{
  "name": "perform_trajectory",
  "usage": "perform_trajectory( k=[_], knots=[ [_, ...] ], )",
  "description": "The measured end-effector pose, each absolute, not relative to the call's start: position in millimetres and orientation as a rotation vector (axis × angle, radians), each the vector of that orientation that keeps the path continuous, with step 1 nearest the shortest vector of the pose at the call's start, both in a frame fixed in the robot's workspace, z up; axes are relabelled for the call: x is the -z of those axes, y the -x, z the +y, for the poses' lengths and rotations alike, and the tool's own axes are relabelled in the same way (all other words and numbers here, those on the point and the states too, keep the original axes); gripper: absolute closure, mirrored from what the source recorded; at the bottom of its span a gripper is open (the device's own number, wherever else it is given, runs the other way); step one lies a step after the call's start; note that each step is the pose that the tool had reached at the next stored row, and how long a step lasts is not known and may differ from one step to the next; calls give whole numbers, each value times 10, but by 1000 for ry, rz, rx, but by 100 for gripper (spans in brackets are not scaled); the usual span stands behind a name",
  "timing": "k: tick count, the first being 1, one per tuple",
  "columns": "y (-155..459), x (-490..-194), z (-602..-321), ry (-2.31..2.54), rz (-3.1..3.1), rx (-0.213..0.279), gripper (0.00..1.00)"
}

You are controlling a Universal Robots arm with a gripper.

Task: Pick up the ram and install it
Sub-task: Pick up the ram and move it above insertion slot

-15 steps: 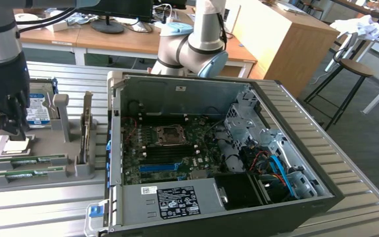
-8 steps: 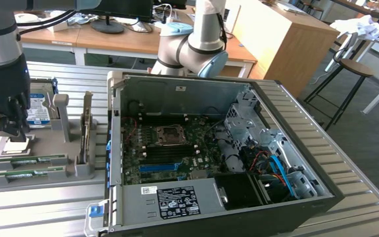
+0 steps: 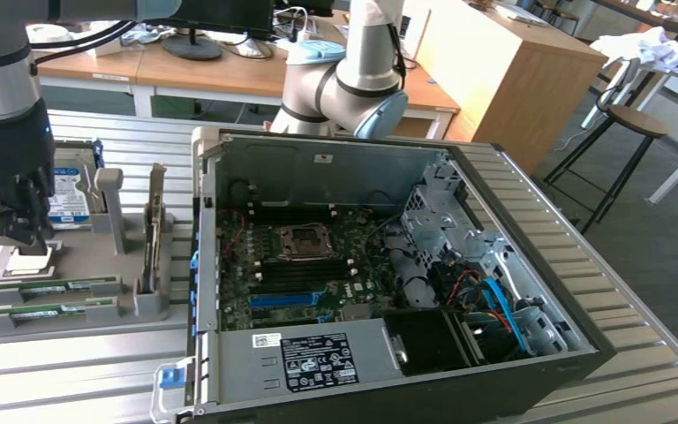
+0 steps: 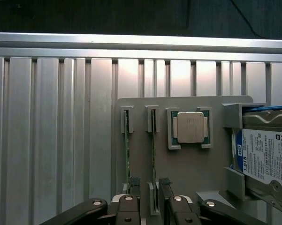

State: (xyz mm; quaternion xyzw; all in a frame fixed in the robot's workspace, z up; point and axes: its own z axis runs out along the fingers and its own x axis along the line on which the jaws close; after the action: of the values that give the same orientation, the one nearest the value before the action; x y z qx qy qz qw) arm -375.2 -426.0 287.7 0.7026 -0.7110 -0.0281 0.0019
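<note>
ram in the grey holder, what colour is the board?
Green. The ram shows best in the exterior view.

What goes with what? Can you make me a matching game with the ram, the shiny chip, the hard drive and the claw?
Things:
1. ram
2. chip
3. hard drive
4. claw

Clues:
A. blue-and-white label
B. open, holding nothing
C. thin and green, in a narrow slot
D. silver square, lying flat

Pairs: 1-C, 2-D, 3-A, 4-B

The hard drive label [image 4: 265,157] seems to read "1.0TB"; the smaller print is illegible.
</note>
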Motion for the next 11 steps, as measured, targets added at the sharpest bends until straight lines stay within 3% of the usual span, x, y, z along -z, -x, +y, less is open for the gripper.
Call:
perform_trajectory(
  k=[11],
  knots=[
    [3760,-2835,-4260,-2205,-2231,88,70]
  ],
)
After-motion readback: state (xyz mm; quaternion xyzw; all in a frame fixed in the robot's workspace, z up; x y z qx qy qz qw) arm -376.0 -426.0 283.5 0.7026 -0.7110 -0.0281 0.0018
